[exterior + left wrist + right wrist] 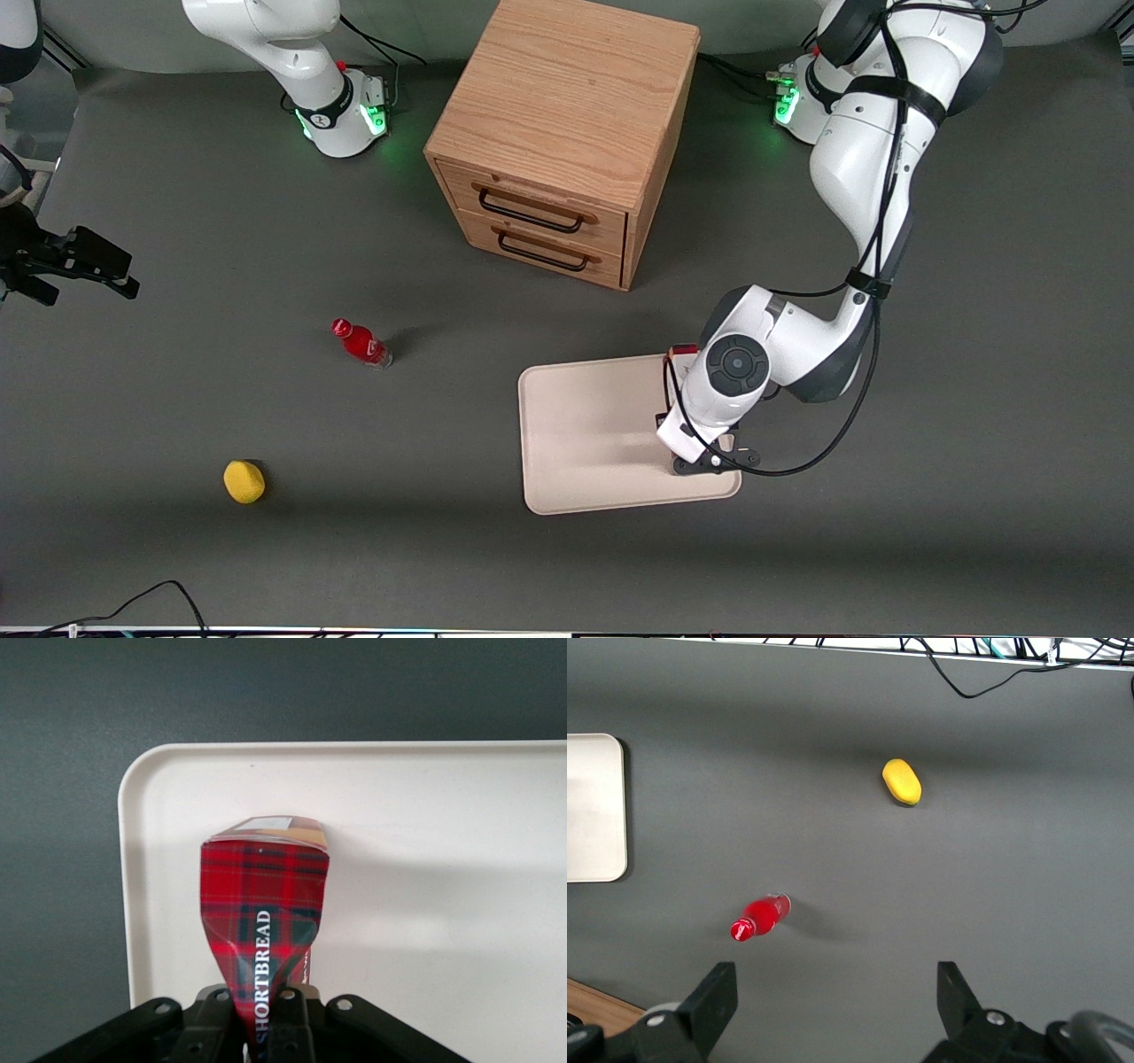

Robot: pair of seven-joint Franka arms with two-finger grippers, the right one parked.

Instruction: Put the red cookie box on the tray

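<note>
The red cookie box (264, 904), a red tartan carton printed SHORTBREAD, is pinched between the fingers of my left gripper (263, 1019), which is shut on it. The carton is squeezed narrow where the fingers hold it. It hangs over the cream-beige tray (425, 815), near one rounded corner, with its lower end close to the tray's surface. In the front view the gripper (695, 421) points down over the tray (585, 425), on the side toward the working arm's end. The wrist hides the box there except for a small red edge (680, 351).
A wooden two-drawer cabinet (567, 133) stands farther from the front camera than the tray. A small red bottle (361, 343) lies toward the parked arm's end of the table. A yellow lemon-like object (244, 481) lies nearer the front camera than the bottle.
</note>
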